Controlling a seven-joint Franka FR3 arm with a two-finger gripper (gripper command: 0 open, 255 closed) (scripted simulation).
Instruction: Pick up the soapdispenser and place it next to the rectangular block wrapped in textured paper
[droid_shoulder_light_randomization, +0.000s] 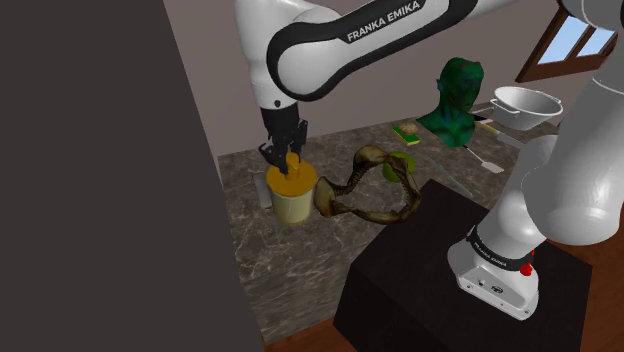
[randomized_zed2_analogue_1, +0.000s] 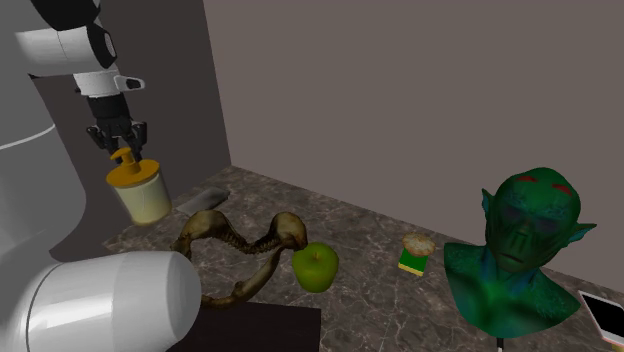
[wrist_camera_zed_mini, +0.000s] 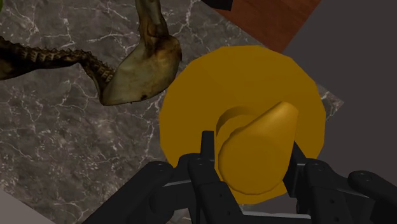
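The soap dispenser (droid_shoulder_light_randomization: 292, 192) (randomized_zed2_analogue_1: 137, 192) has a cream body and an orange-yellow lid (wrist_camera_zed_mini: 191, 95) with a pump head. My gripper (droid_shoulder_light_randomization: 284, 148) (randomized_zed2_analogue_1: 118, 138) (wrist_camera_zed_mini: 253, 162) comes down from above and is shut on the pump head, one black finger (wrist_camera_zed_mini: 207, 153) on each side. In the second exterior view the dispenser seems to hang just above the dark marble counter (droid_shoulder_light_randomization: 270, 260), near its wall-side end. A small green block with a crumpled tan top (droid_shoulder_light_randomization: 405, 133) (randomized_zed2_analogue_1: 414, 255) stands farther along the counter, beside the green bust.
A brown, bony jaw-shaped piece (droid_shoulder_light_randomization: 365, 190) (randomized_zed2_analogue_1: 240, 250) (wrist_camera_zed_mini: 137, 70) lies right beside the dispenser, with a green apple (randomized_zed2_analogue_1: 315, 267) at its end. A green goblin bust (droid_shoulder_light_randomization: 455, 100) (randomized_zed2_analogue_1: 525, 250), a metal bowl (droid_shoulder_light_randomization: 530, 105) and a flat grey slab (randomized_zed2_analogue_1: 200, 200) also occupy the counter. A dark wall (droid_shoulder_light_randomization: 90, 170) stands close.
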